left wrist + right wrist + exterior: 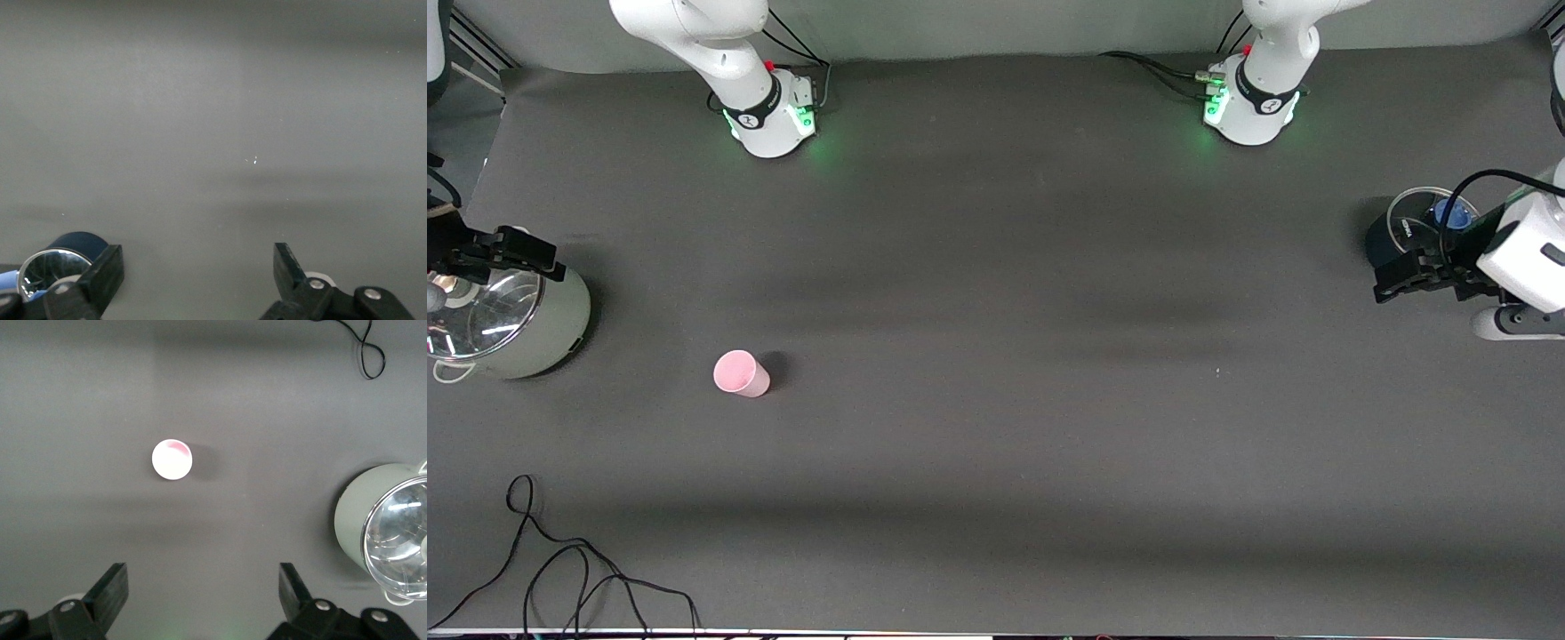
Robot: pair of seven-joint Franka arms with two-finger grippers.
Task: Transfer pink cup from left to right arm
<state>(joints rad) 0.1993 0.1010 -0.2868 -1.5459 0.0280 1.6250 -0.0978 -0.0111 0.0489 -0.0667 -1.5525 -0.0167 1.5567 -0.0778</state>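
The pink cup (740,373) stands upright on the dark table mat toward the right arm's end, free of both grippers. It also shows from above in the right wrist view (172,459). My right gripper (538,253) is open and empty, up over the rim of a pale pot. In its wrist view (203,587) the jaws stand wide apart with only mat between them. My left gripper (1392,283) is open and empty at the left arm's end of the table, next to a dark blue pot. Its jaws (199,267) also stand wide apart.
A pale green pot with a glass lid (516,324) (373,520) stands at the right arm's end. A dark blue pot with a glass lid (1392,227) (80,243) stands at the left arm's end. A loose black cable (560,569) lies near the table's front edge.
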